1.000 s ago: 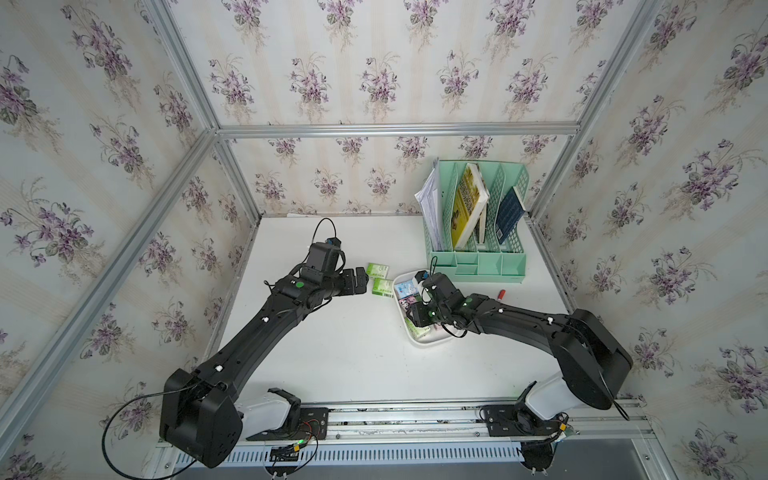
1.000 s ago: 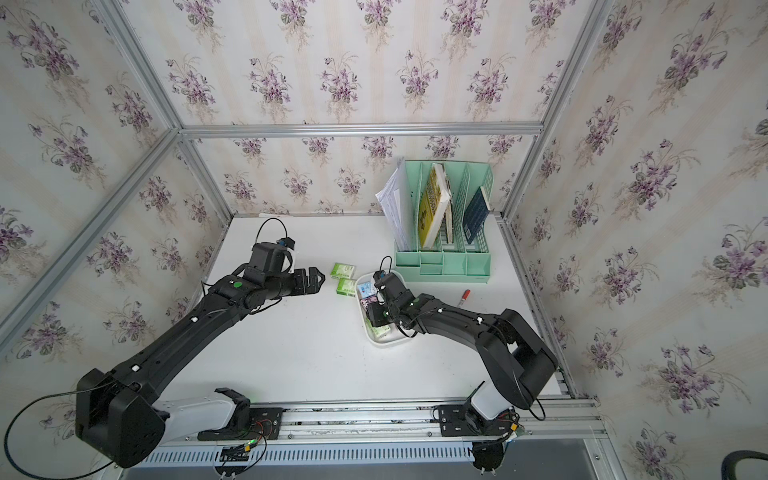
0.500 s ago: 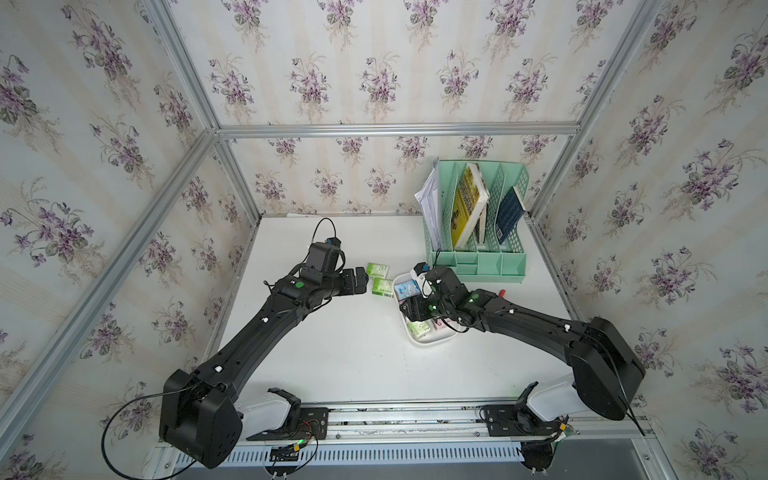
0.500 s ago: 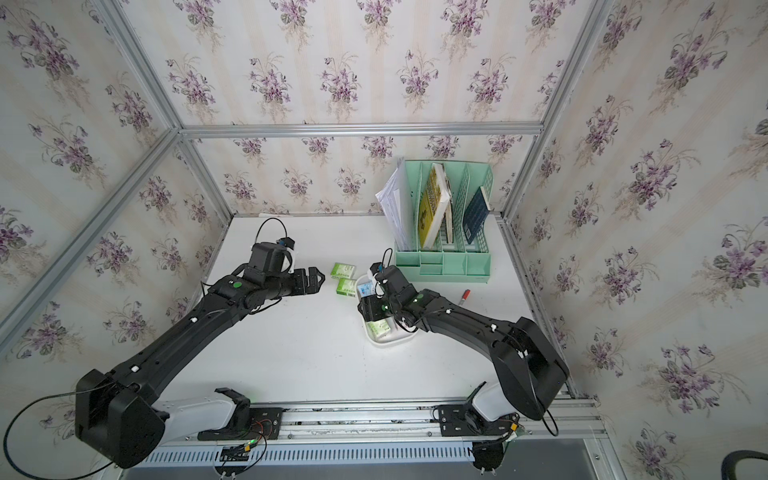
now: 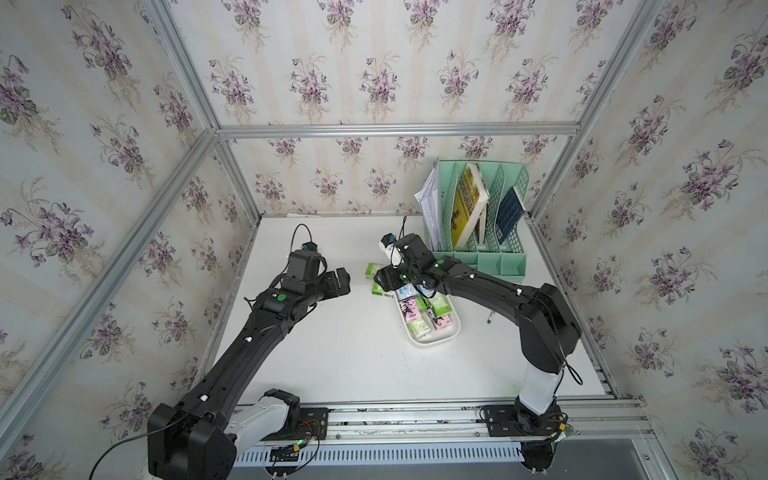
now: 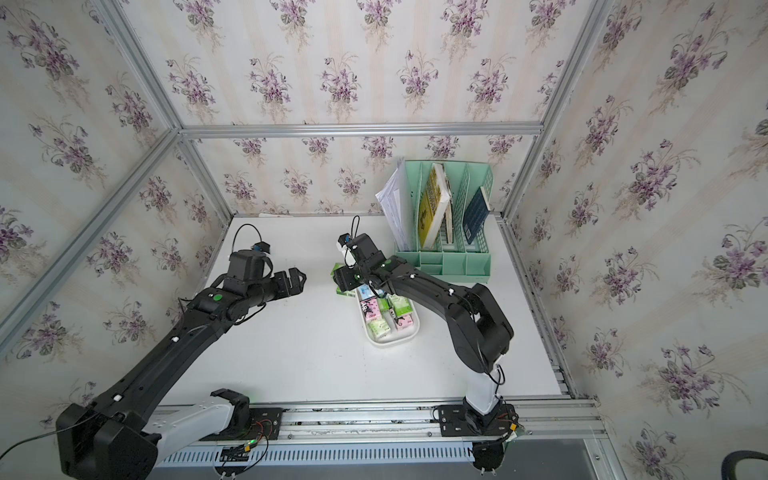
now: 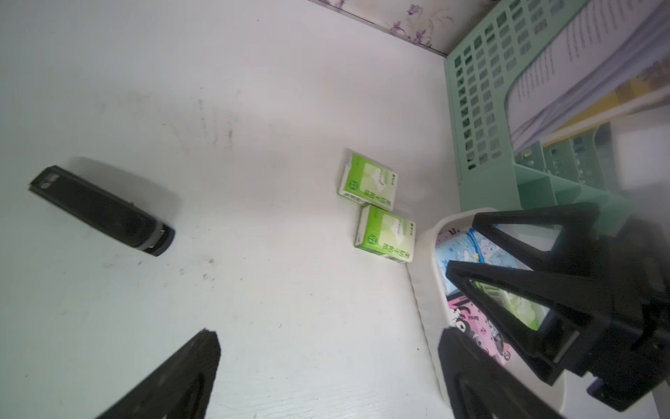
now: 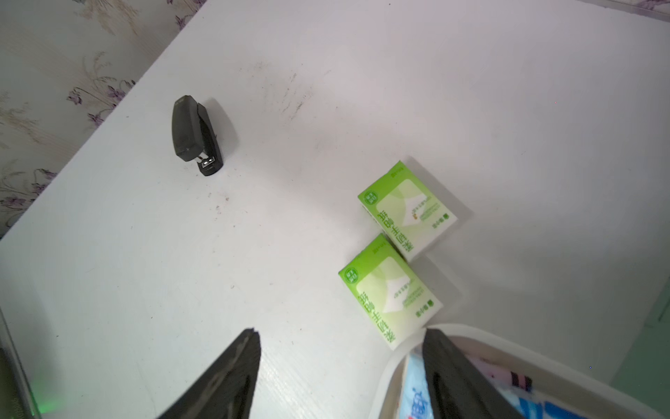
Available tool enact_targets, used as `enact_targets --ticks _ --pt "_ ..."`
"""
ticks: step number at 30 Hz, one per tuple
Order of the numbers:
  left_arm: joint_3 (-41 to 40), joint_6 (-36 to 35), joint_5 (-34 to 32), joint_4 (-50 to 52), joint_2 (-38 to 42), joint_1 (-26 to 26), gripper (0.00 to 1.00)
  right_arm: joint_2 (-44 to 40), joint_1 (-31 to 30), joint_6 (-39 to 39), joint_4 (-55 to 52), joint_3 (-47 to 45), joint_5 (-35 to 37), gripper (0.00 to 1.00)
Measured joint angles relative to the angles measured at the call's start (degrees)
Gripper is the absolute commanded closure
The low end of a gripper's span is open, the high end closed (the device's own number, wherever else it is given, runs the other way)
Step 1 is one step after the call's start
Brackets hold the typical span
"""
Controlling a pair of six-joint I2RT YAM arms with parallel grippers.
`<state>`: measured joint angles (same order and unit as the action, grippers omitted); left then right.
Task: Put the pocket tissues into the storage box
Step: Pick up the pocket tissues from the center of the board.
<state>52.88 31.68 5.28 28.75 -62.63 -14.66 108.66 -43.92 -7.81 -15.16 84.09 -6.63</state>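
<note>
**Two green packs (image 8: 389,290) lie outside the box (image 5: 432,343); jaws apart on both arms**

Your right claw (image 8: 340,332) is spread wide with nothing between its fingers. It hangs at the far end of the box. In the right wrist view one finger overlaps the white rim and the other is over bare table (image 5: 332,353).

Your left claw (image 7: 330,333) is also spread and holds nothing. In both top views it hovers above the table to the left of the box, apart from it and pointing toward it.

The box sits on the table just in front of the mint organizer (image 5: 498,264), and your right arm reaches across it. Inside, you can see a pink pack (image 5: 409,309), a green one (image 5: 440,305) and a light blue one (image 8: 415,395) at the far end under the right claw. More pink and green packs lie toward the near end. How many there are in all you cannot tell, since the arm covers some.

The two green packs on the table lie flat and touch each other. They are off the box's far left corner, between the two claws. The nearer one is right against the rim; whether it touches is not clear.

A black stapler (image 8: 195,136) lies further left on the table, well apart from the packs.
</note>
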Motion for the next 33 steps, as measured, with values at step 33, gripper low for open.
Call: enact_targets --ticks 33 --pt "-0.81 -2.78 3.72 6.34 5.86 8.04 0.01 32.94 -0.02 15.26 -14.86 37.29 7.5 0.18"
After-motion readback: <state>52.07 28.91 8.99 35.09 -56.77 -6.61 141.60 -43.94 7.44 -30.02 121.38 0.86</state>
